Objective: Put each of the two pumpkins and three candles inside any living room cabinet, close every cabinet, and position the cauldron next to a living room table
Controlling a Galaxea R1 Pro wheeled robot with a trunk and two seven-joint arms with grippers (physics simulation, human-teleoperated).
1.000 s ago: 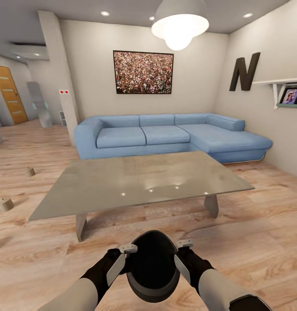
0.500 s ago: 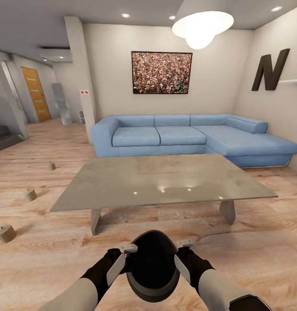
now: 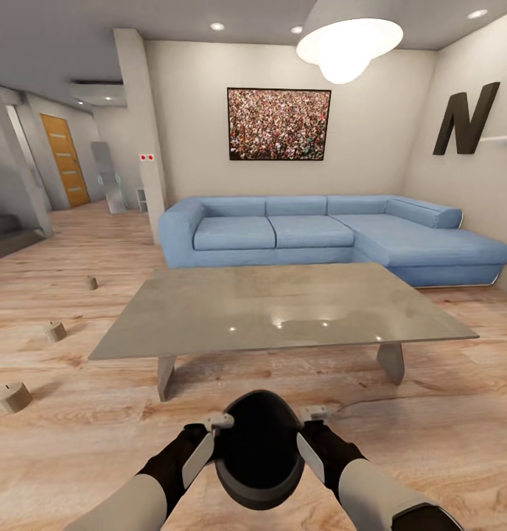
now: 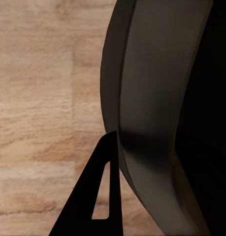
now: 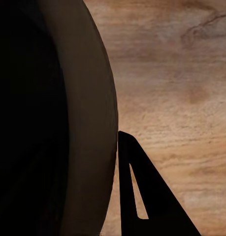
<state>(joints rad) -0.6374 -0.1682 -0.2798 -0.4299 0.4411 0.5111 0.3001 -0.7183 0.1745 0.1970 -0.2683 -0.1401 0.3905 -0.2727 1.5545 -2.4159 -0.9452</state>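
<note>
Cauldron (image 3: 259,450) pinched between left gripper (image 3: 209,442) and right gripper (image 3: 312,441), one at each side wall, carried low over floor (image 3: 430,428). Table (image 3: 283,306) lies at 12 o'clock, just ahead, long axis crosswise. Three candles (image 3: 15,396) on floor at 10 o'clock, well apart from both arms.

we hold the black cauldron (image 3: 257,450) upright before the grey table (image 3: 283,306); three tan candles (image 3: 15,397) stand on the floor beside it.
</note>
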